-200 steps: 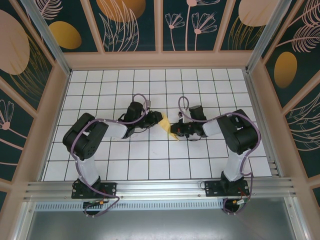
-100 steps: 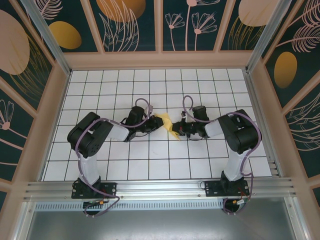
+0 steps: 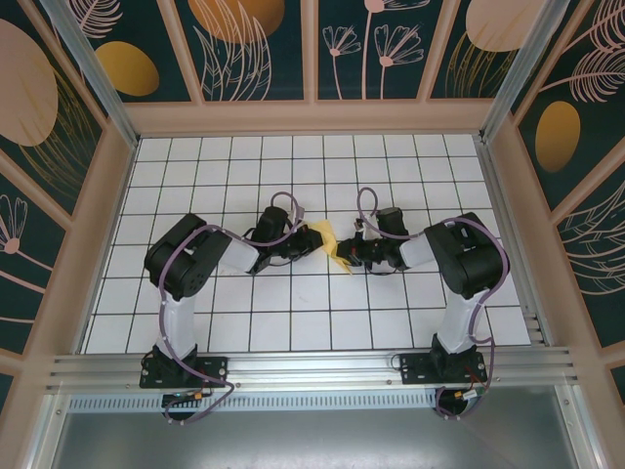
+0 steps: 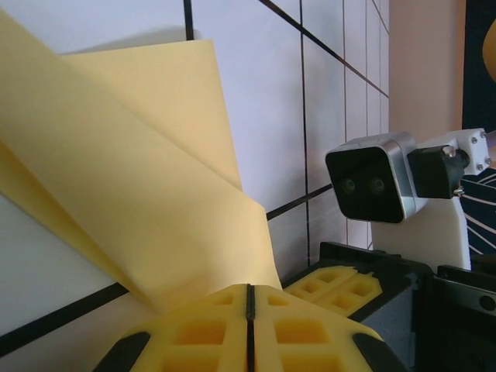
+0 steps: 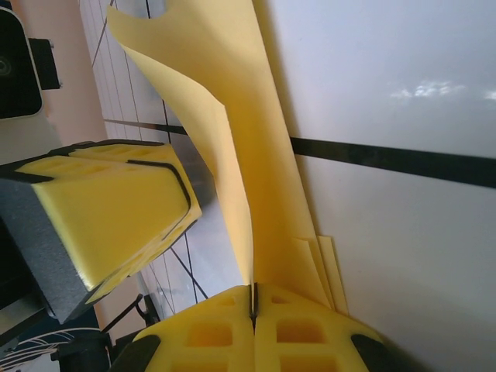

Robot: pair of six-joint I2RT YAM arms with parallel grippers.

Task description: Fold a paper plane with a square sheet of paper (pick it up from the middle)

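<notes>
**Right claw clamped on the folded paper at mid-tabletop**

The yellow paper (image 3: 327, 240) sits near the middle of the white gridded tabletop (image 3: 293, 313), caught between the two arms. It no longer lies flat as a square. From above it reads as a small crumpled, partly folded shape, lifted at its edges.

The left claw (image 3: 311, 241) reaches in from the left and meets the paper's left side. In the left wrist view its yellow pads (image 4: 194, 333) are pressed together with only a thin dark seam between them. The paper (image 4: 139, 194) lies beyond the pads' tips in two overlapping layers, one slanted fold lying across the other. The left claw (image 4: 249, 298) is therefore not clamped on the paper.

The right claw (image 3: 344, 256) comes in from the right, touching the paper's lower right part. In the right wrist view the right claw (image 5: 253, 298) is closed on the paper (image 5: 232, 116). The sheet stands up from between the pads and curls away toward the top of the frame, with several stacked layer edges showing just beside the grip. The left claw's pad (image 5: 108, 201) is close by on the left of that view, just beside the paper.

The two claws face each other, near but apart.
</notes>
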